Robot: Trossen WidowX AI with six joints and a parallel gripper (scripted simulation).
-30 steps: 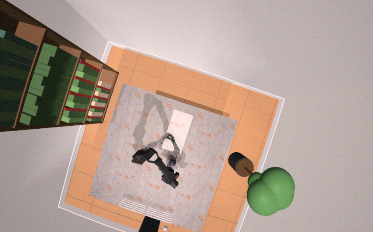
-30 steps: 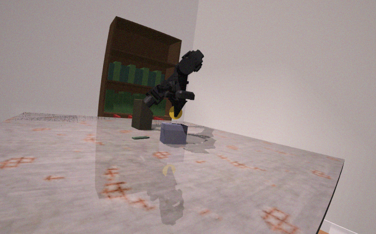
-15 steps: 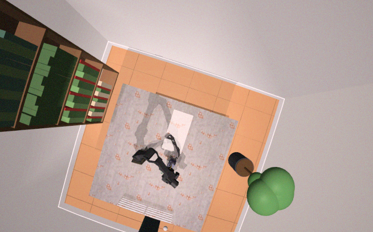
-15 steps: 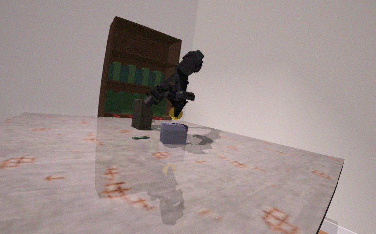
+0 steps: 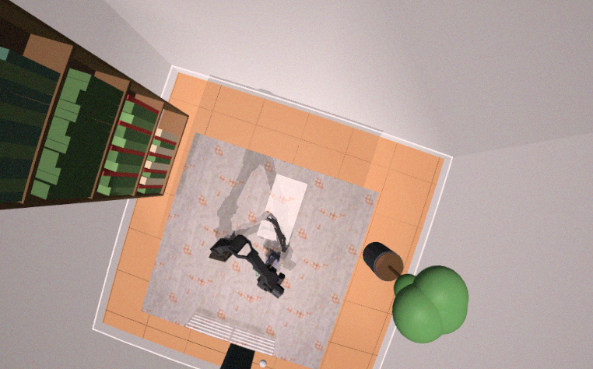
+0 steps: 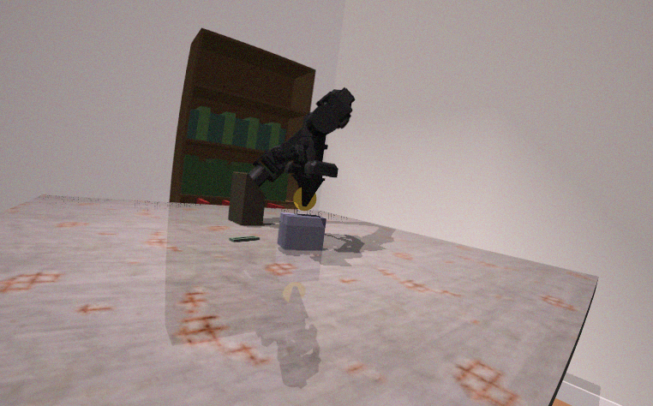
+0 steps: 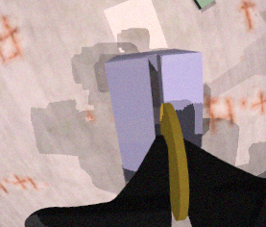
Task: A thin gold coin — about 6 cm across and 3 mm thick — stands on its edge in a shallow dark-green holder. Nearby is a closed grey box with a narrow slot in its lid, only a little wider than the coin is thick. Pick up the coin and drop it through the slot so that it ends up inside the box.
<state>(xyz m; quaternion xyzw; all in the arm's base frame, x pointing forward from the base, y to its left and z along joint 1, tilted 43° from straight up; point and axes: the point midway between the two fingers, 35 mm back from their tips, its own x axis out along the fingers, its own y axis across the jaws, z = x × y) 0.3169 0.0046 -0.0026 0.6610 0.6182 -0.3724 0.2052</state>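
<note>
A gold coin (image 6: 297,199) (image 7: 179,178) stands on edge between the fingertips of my gripper (image 6: 305,201) (image 7: 165,141), which is shut on it. The closed box (image 5: 273,259) (image 6: 301,234) (image 7: 131,106) looks blue-grey and sits on the table. In the exterior view the coin is just above its lid, with a small gap. In the wrist view the dark slot (image 7: 156,91) runs nearly in line with the coin; the coin's far end lies at the slot's right side. The fingers hide the slot's near part. The dark-green holder (image 6: 244,239) (image 7: 206,4) lies beside the box, without the coin.
The arm's base (image 5: 225,249) (image 6: 246,201) stands behind the holder and box in the exterior view. The table top (image 5: 184,284) (image 6: 116,353) carries orange marks, shadows and a bright light patch. A bookshelf (image 6: 252,80) and a potted plant (image 5: 432,302) stand beyond the table.
</note>
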